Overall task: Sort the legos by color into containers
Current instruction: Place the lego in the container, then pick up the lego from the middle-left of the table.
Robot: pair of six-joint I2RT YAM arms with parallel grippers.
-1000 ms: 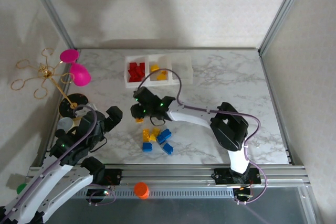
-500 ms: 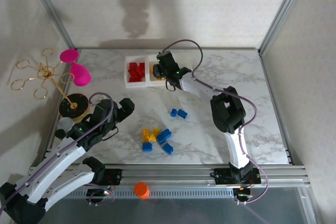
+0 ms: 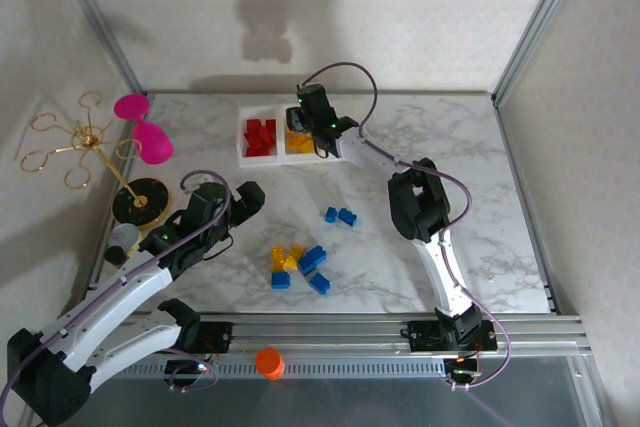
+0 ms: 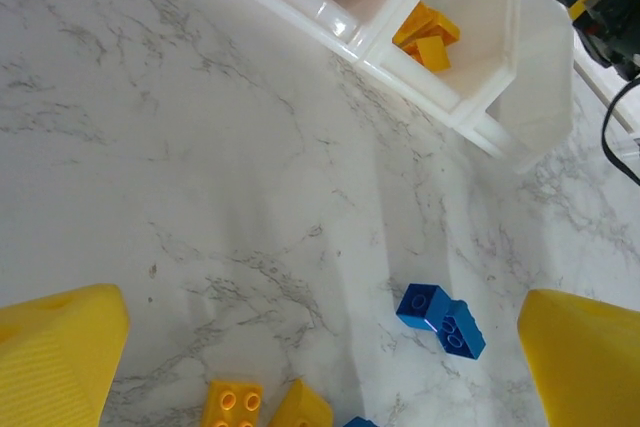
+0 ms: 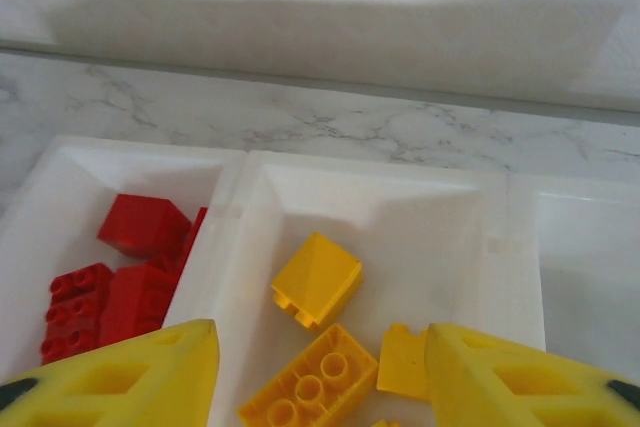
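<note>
The containers (image 3: 243, 154) stand in a row at the back of the table, white-walled. Red legos (image 3: 260, 136) fill the left bin, and yellow legos (image 5: 316, 280) lie in the middle bin (image 5: 262, 209). My right gripper (image 5: 320, 387) hangs open just over that middle bin, nothing between its yellow fingers (image 5: 130, 377). My left gripper (image 4: 320, 367) is open above the table's middle. Two blue legos (image 4: 440, 319) lie ahead of it to the right, and yellow ones (image 4: 230, 407) sit below it. A loose yellow and blue cluster (image 3: 298, 265) lies nearer the front.
A pink goblet (image 3: 150, 139) and a gold ring stand (image 3: 85, 137) on a black base (image 3: 140, 197) occupy the left side. An orange cap (image 3: 268, 360) sits on the front rail. Metal frame posts (image 3: 530, 37) rise at the back corners.
My right arm swung from the table's middle back to the bins, and its jaws parted over the middle bin. The left arm reached further out toward the middle.
</note>
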